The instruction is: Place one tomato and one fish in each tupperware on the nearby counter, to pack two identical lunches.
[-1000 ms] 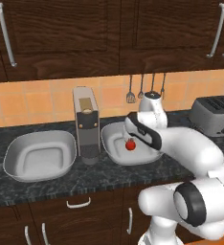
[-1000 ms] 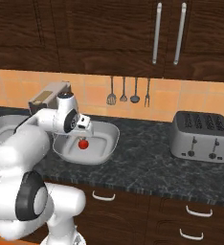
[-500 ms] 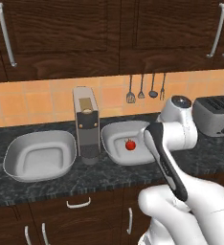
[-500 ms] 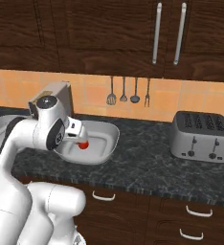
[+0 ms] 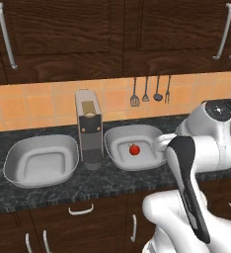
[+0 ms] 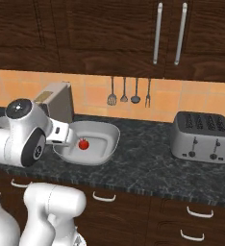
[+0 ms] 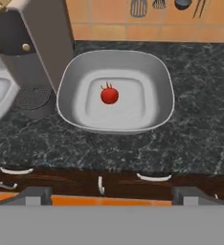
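Tomato (image 7: 109, 95): one, centre of the right tupperware (image 7: 162, 79), mid-frame in hand view, ahead of the claw (image 7: 112, 194), whose tips stand wide apart, empty, at frame bottom. Tupperware count two; left tub (image 5: 41, 160) bare. Counter (image 7: 200, 139) beneath. Fish: none seen.

One glossy red tomato (image 7: 109, 95) sits at the centre of a pale grey tupperware (image 7: 162, 81) — mid-frame in the hand view. A second tub (image 5: 19, 154), holding nothing, lies at left on the black counter (image 5: 93, 183) in the left base view.
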Available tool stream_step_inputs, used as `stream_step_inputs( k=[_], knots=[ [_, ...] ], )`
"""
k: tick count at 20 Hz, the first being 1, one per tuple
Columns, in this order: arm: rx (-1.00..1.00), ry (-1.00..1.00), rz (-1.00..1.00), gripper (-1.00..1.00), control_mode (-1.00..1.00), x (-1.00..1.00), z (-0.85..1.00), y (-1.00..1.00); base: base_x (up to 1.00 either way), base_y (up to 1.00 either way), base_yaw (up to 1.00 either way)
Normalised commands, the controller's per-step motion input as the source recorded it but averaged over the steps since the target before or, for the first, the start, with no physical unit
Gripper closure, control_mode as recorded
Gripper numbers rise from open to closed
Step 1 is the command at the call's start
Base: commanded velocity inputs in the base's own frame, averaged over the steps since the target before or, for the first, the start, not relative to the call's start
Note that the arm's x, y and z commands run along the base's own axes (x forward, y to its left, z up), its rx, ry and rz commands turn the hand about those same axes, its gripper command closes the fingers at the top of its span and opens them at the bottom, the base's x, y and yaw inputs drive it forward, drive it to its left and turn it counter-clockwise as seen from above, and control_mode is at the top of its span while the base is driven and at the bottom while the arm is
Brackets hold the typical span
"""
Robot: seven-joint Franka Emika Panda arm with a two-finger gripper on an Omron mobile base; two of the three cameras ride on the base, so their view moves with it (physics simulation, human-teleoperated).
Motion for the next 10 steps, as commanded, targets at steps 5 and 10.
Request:
stream_step_inputs(
  k=[5, 10],
  knots=[
    [0.05, 0.00, 0.00, -1.00, 1.00, -0.47, 0.35, 0.00, -0.38, -0.02, 0.00],
    [0.00, 0.00, 0.00, -1.00, 1.00, 0.00, 0.00, 0.00, -1.00, -0.41, 0.00]
  ],
)
